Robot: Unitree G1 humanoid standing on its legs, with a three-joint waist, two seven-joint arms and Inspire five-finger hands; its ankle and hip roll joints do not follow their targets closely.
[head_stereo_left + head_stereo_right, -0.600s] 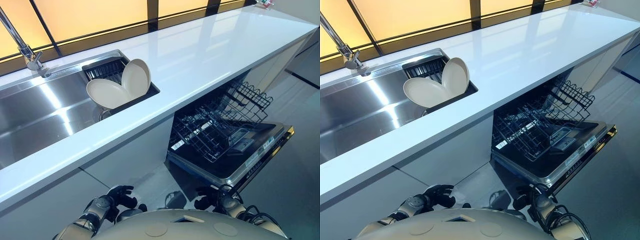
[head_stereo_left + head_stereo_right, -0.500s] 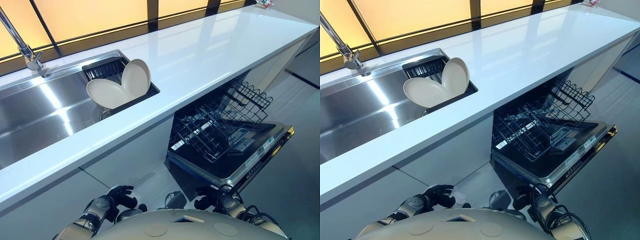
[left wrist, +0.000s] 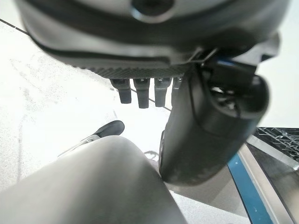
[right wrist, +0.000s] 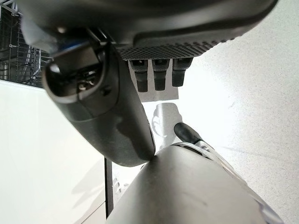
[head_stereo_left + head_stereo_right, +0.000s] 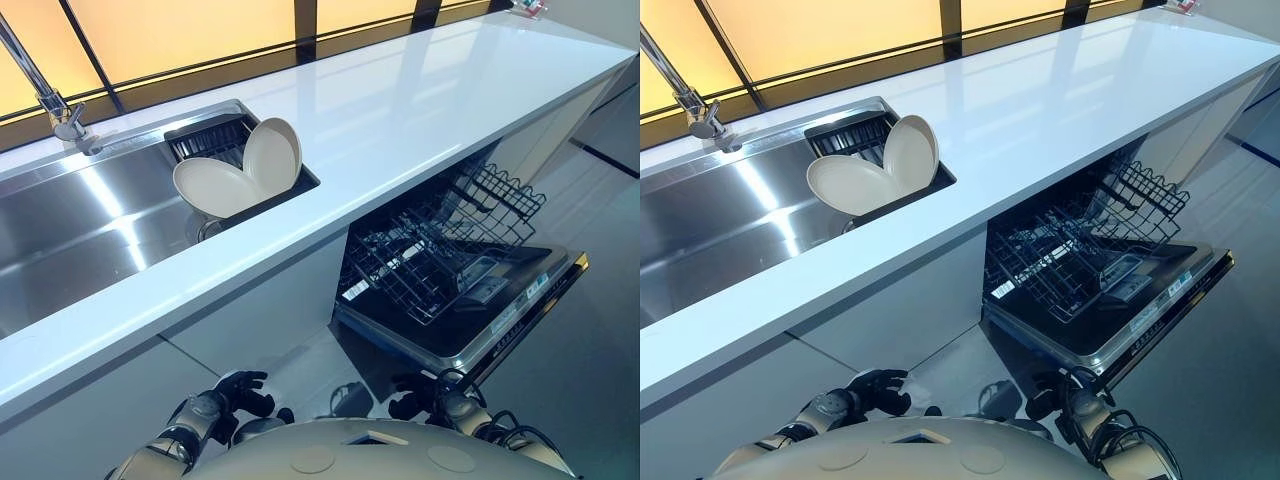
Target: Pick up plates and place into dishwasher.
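Nothing is loaded yet. Two plates (image 5: pixel 240 172) lean together in the dark rack at the right end of the sink (image 5: pixel 90 230), set into the counter (image 5: pixel 420 100). The dishwasher (image 5: pixel 450 290) below the counter's front edge stands open, its wire racks showing no plates. The left hand (image 5: pixel 235 392) and right hand (image 5: pixel 425 395) hang low with relaxed fingers, holding nothing. Every pick and placement remains.
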